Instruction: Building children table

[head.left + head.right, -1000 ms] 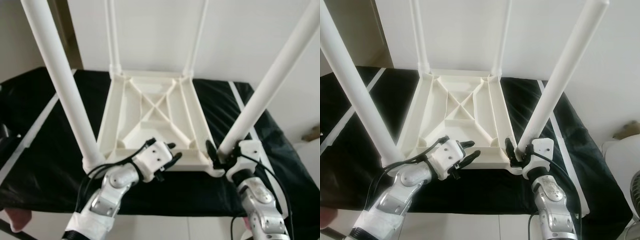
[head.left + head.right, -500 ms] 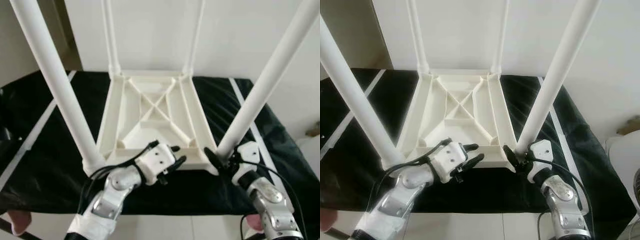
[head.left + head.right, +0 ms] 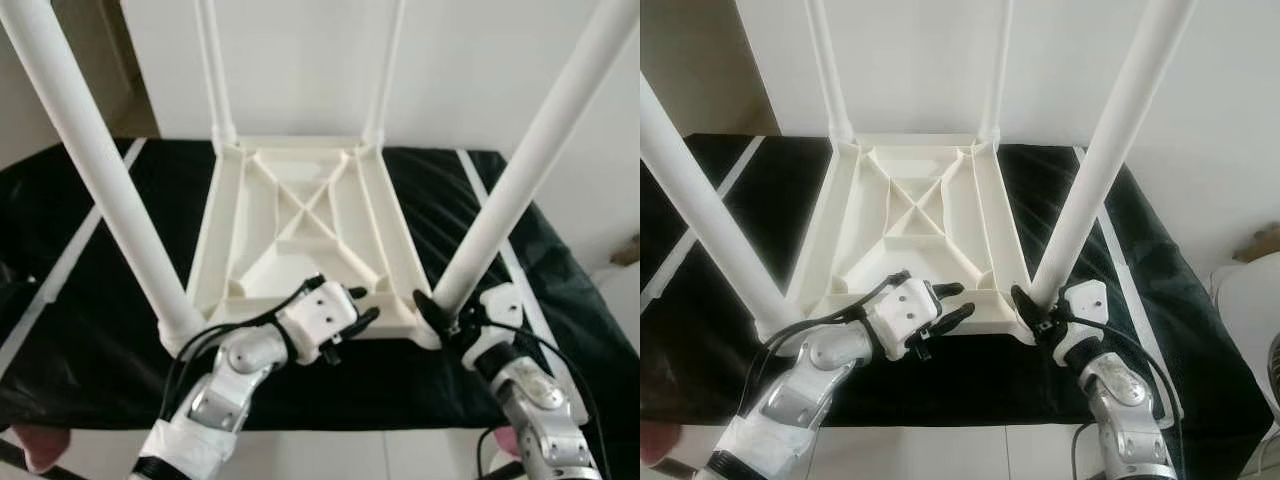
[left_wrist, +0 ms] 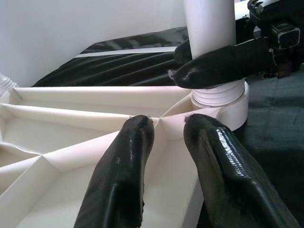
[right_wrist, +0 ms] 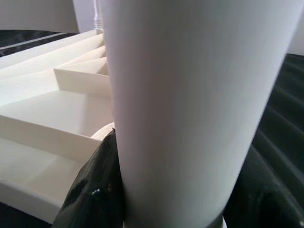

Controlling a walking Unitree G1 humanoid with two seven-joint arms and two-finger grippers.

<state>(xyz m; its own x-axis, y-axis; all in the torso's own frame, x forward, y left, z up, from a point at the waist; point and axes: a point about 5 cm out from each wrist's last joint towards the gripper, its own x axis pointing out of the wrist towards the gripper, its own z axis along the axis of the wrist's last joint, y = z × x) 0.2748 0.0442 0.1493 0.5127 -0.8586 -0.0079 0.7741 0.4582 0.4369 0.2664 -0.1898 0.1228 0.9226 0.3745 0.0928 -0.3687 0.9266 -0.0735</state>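
A white plastic children's table [image 3: 300, 215] lies upside down on a black cloth [image 3: 90, 330], with its legs pointing up. My right gripper [image 3: 445, 310] is shut around the base of the near right leg [image 3: 520, 190], just above its socket. In the right wrist view that leg [image 5: 190, 95] stands between the black fingers [image 5: 95, 190]. My left gripper [image 3: 357, 306] sits at the middle of the table's near rim, one finger inside the frame and one outside. In the left wrist view its fingers [image 4: 128, 161] stand open on either side of the rim wall. The near left leg [image 3: 110, 190] stands alone.
Two thin far legs [image 3: 215, 70] rise in front of a white wall. White stripes run along the cloth at both sides [image 3: 75, 250]. The cloth's front edge drops to a pale floor [image 3: 380, 455]. A pinkish shape [image 3: 35, 445] shows at the bottom left corner.
The camera has tipped slightly, so the whole scene has shifted. Both grippers keep their places on the table; the right forearm has swung a little outward around the leg.
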